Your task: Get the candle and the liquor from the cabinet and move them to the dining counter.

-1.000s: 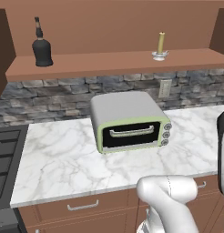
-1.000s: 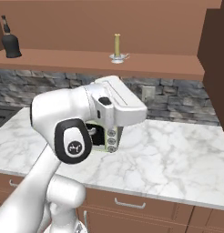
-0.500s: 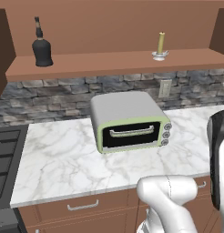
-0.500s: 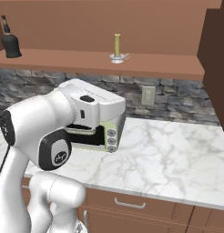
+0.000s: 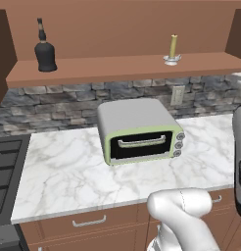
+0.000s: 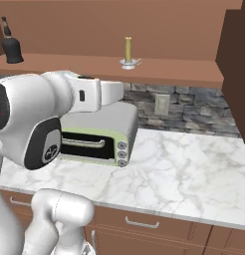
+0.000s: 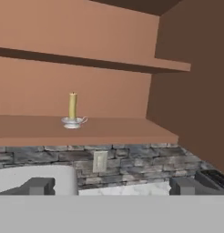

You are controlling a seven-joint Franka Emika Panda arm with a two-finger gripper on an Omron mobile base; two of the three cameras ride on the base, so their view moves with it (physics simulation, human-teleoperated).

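The pale-yellow candle (image 5: 173,48) (image 6: 128,51) (image 7: 73,107) stands upright in its small silvery dish on the open shelf of the brown cabinet (image 5: 117,66) (image 6: 169,69) (image 7: 114,129). Far to its left on the same shelf stands the black liquor (image 5: 45,51) (image 6: 11,46) bottle. My gripper (image 7: 111,186) is open with nothing between its fingers. It looks at the shelf from slightly above and well short of it, with the candle left of centre. The dining counter is out of view.
A grey-and-green toaster oven (image 5: 137,130) (image 6: 104,134) sits on the marble worktop (image 5: 63,171) (image 6: 184,169) under the shelf, in front of a stone backsplash with an outlet (image 5: 177,95). A stove (image 5: 2,166) lies at the left. The cabinet's side wall (image 7: 196,86) stands right of the candle.
My arm has swung: it has risen across the right base view and stayed at the right edge of the left base view. The candle and the liquor have not moved.
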